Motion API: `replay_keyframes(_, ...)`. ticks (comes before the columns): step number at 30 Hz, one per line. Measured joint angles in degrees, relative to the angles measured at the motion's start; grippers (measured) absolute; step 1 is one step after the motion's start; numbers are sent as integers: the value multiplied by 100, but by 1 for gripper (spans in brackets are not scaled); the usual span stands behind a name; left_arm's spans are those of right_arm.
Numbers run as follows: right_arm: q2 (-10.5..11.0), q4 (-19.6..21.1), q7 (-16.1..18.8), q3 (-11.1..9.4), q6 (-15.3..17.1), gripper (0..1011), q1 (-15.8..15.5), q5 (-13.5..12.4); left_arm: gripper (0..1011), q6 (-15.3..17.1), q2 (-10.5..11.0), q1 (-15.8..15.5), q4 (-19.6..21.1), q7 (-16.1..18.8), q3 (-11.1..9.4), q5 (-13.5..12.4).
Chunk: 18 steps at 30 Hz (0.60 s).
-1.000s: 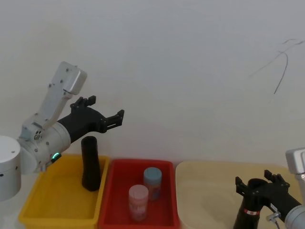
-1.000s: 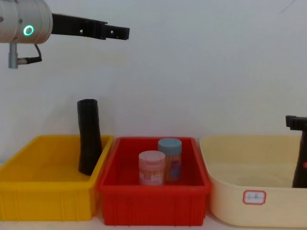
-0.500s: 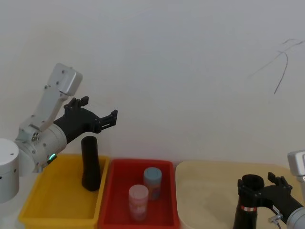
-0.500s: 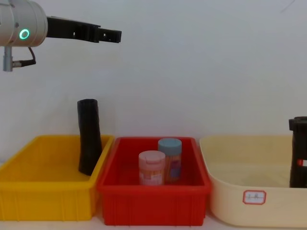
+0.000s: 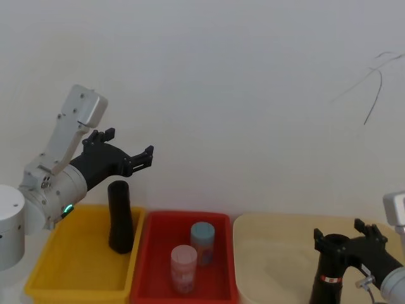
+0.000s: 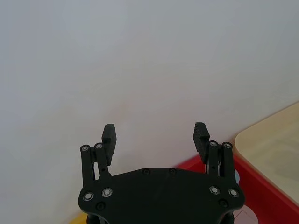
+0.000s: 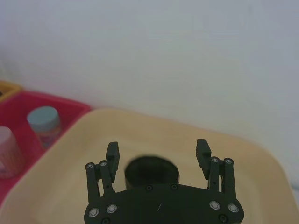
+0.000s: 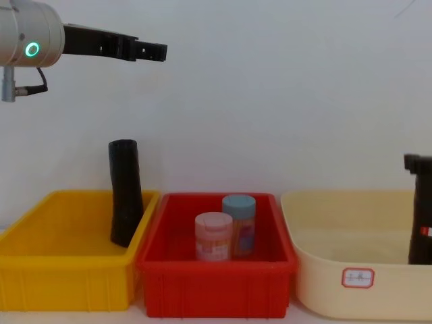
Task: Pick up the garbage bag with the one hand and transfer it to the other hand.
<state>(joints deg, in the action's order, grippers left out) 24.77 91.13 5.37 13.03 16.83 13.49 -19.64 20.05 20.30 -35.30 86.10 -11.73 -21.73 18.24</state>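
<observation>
Garbage bag (image 5: 328, 282) upright in beige basin (image 5: 273, 253); right gripper (image 5: 340, 234) at its top, fingers wide; left gripper (image 5: 130, 143) above yellow bin (image 5: 63, 266), fingers wide.

The left arm (image 5: 54, 171) is lifted up high on the left side. Its round silver part has a green light ring (image 8: 31, 49) that glows. The left gripper (image 5: 130, 143) sticks out from the arm toward the far wall and a bit to the right. It lies nearly flat, and its two black fingers (image 6: 109, 134) are spread wide apart. The right arm (image 5: 395, 288) comes in low at the near right corner. The right gripper (image 5: 340, 233) sits down low and points to the left, with its two fingers spread apart too
</observation>
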Motion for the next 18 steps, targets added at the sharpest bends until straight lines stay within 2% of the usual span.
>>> replay_keyframes(9,4,299,209,71,10,1001,144,15,1000,1,0,5,0,18,6,-6)
replay_keyframes(18,-54,432,506,244,213,1001,371,-20,1000,1,0,9,0,23,8,-9)
